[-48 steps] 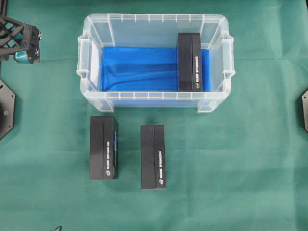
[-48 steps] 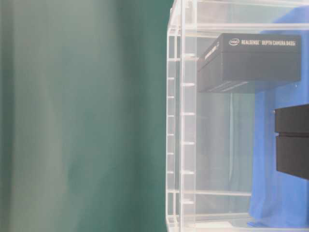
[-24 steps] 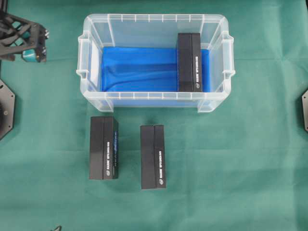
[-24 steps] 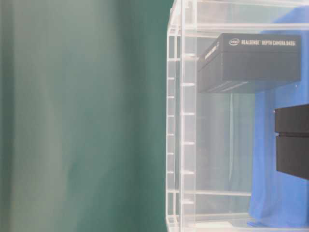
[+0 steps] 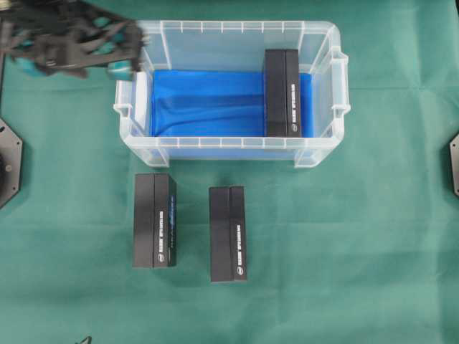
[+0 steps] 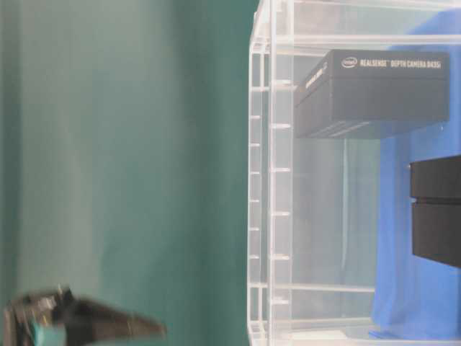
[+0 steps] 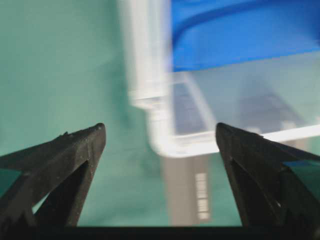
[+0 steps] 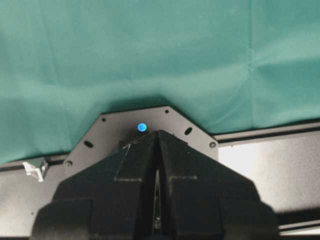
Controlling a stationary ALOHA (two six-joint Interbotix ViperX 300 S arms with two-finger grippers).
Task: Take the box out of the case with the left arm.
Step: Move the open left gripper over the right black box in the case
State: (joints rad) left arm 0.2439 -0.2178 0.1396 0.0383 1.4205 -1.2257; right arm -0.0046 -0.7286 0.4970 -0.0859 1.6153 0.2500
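Box point(image 5: 282, 92): black, long and narrow, white lettering along one edge. Lies flat inside the case point(image 5: 229, 147) near its right end wall, on the blue sheet point(image 5: 208, 100); well away from the left pincer, at the opposite end of the case. Not touched by anything.

Case: clear plastic bin, ribbed rim, open top, standing on the green cloth point(image 5: 344, 251). Its upper-left corner lies directly under the left pincer in the overhead view.

Left pincer point(image 5: 72, 49): motion-blurred, over the case's upper-left corner and the cloth beside it. Fingers point(image 7: 75, 155) spread wide with teal pads; nothing between them. From the wrist view, the case rim and blue sheet lie ahead of the fingertips.

Right pincer point(image 8: 157, 150): fingers pressed together, empty, above a black base plate point(image 8: 107, 132) and the cloth.

Two further black boxes point(image 5: 155, 220) and point(image 5: 228, 233): flat on the cloth outside the case, side by side and apart, both below its near wall, well apart from the left pincer.
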